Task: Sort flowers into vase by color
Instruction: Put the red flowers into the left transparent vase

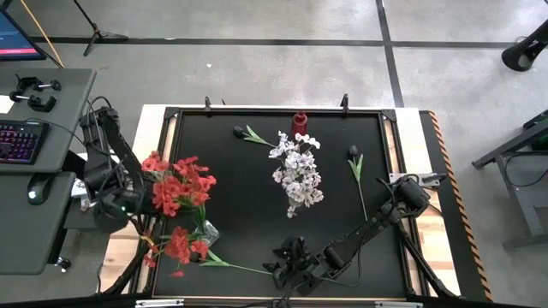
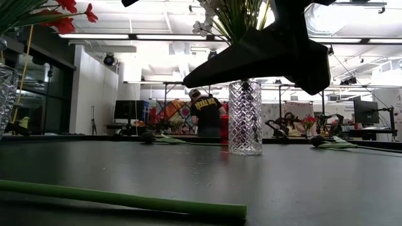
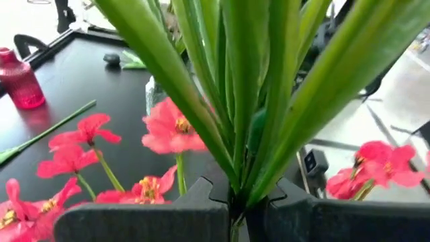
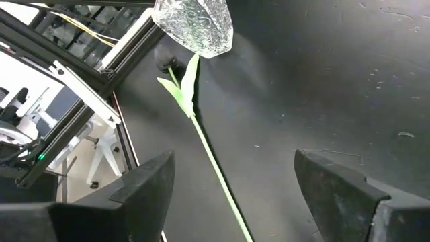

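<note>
My left gripper (image 1: 130, 204) at the table's left edge is shut on a bunch of red flowers (image 1: 181, 185). Some of these flowers (image 1: 178, 245) hang by a clear glass vase (image 1: 208, 229) at the near left. White flowers (image 1: 298, 175) stand in a cut-glass vase (image 2: 245, 119) mid-table. A dark-bloomed flower (image 4: 165, 58) lies flat, its green stem (image 4: 211, 158) running toward my right gripper (image 4: 233, 158). That gripper is open above the stem's free end (image 2: 242, 211), a finger on each side. Two more dark-bloomed flowers (image 1: 353, 154) (image 1: 241, 131) lie farther back. My left gripper pinches the bunch's green stems and leaves (image 3: 235, 180) together between its two fingers (image 3: 201, 202). It comes in from the table's left side. The stems fan out away from the fingers, and the red blooms (image 3: 171, 128) hang out over the table's left part.
A small red vase (image 1: 300, 122) stands at the far edge, middle. A desk with a keyboard (image 1: 19, 141) and mouse adjoins the table's left side. The black mat (image 1: 248, 214) between the red and white flowers is bare. A person stands in the room beyond the table (image 2: 206, 113).
</note>
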